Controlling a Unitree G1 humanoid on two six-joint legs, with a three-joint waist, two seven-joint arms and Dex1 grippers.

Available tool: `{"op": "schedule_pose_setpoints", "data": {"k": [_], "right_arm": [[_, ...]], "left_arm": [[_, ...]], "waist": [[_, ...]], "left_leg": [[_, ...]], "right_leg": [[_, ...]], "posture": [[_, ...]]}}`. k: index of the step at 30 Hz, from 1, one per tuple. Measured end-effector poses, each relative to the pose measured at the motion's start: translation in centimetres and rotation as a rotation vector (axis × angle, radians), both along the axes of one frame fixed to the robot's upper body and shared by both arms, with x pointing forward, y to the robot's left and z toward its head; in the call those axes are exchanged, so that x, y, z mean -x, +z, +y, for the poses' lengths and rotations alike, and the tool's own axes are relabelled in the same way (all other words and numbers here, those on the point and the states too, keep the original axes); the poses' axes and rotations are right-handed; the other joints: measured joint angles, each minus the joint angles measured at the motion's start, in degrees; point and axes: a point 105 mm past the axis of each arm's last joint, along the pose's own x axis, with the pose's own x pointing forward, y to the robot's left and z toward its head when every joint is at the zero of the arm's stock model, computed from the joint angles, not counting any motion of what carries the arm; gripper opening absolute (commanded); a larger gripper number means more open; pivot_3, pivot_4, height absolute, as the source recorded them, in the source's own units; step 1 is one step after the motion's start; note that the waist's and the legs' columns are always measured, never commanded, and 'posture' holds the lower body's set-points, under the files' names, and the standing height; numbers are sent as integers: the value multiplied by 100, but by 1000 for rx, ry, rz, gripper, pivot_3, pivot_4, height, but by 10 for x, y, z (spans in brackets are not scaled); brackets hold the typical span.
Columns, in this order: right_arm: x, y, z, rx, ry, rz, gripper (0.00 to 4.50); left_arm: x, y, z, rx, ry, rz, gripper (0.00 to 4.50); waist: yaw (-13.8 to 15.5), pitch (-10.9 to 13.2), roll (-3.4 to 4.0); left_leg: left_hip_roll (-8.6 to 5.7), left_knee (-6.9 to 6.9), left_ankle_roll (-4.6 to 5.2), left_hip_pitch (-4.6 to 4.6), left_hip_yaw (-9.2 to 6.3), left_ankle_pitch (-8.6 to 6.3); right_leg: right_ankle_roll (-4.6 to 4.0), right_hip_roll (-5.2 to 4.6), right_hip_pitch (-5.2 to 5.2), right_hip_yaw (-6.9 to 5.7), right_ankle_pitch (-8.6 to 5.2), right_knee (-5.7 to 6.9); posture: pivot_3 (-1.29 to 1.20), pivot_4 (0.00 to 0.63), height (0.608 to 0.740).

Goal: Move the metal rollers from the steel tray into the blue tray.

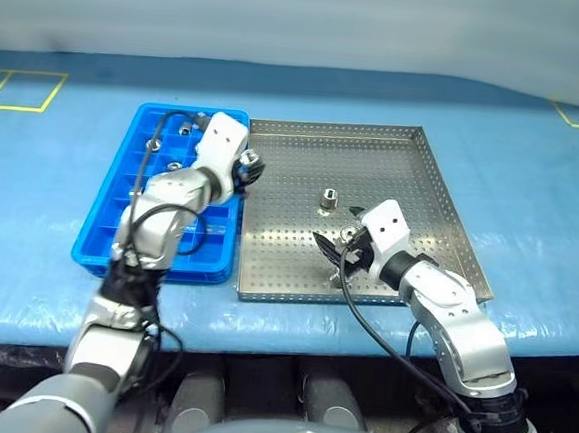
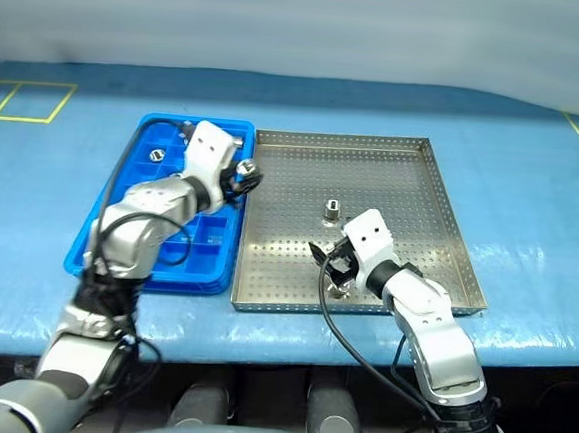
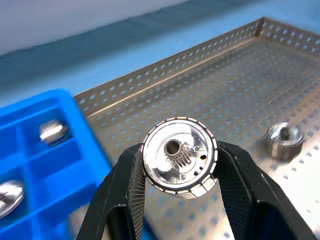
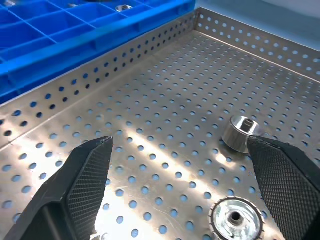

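Note:
My left gripper is shut on a metal roller, a shiny cylinder with a dark central hole. It is held up over the seam between the blue tray and the steel tray. A few rollers lie in the blue tray's far compartments. My right gripper stands open low over the front of the steel tray, nothing between its fingers. Three rollers rest on the perforated floor: one near the middle, two close by the right gripper.
Both trays sit side by side on a table under a blue cloth. Yellow tape marks lie at the far left and far right. The steel tray's low rim runs against the blue tray.

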Motion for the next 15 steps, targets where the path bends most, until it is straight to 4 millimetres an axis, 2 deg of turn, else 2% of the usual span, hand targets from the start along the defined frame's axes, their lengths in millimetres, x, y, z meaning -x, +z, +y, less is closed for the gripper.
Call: {"op": "schedule_pose_setpoints", "data": {"k": [4, 7, 11, 15], "right_arm": [[8, 6, 14, -82, 113, 5, 4500], [12, 11, 23, -124, 190, 6, 4500], [16, 13, 33, -141, 267, 11, 4500], [11, 10, 35, -137, 272, 22, 4500]], "left_arm": [[28, 23, 40, -49, 101, -41, 1808], [49, 37, 49, -73, 122, -62, 1808], [65, 25, 59, -99, 157, 10, 1808], [78, 0, 78, -121, 254, 119, 1808]], "waist": [[96, 3, -5], [220, 3, -5], [324, 2, -5], [334, 2, -6]], "left_leg": [[-1, 3, 0, -2, -1, 0], [-2, 6, 0, 1, -1, 0], [-1, 7, -1, 6, -3, 0], [-1, 6, -1, 4, -2, 0]], "right_leg": [[-18, -4, 3, -3, -10, -5], [-19, -6, 8, -6, -11, -6], [-21, -6, 11, -9, -12, -3], [-22, -7, 9, -11, -13, -5]], "posture": [[116, 150, 740], [147, 150, 740], [158, 150, 740], [159, 150, 740]]}}
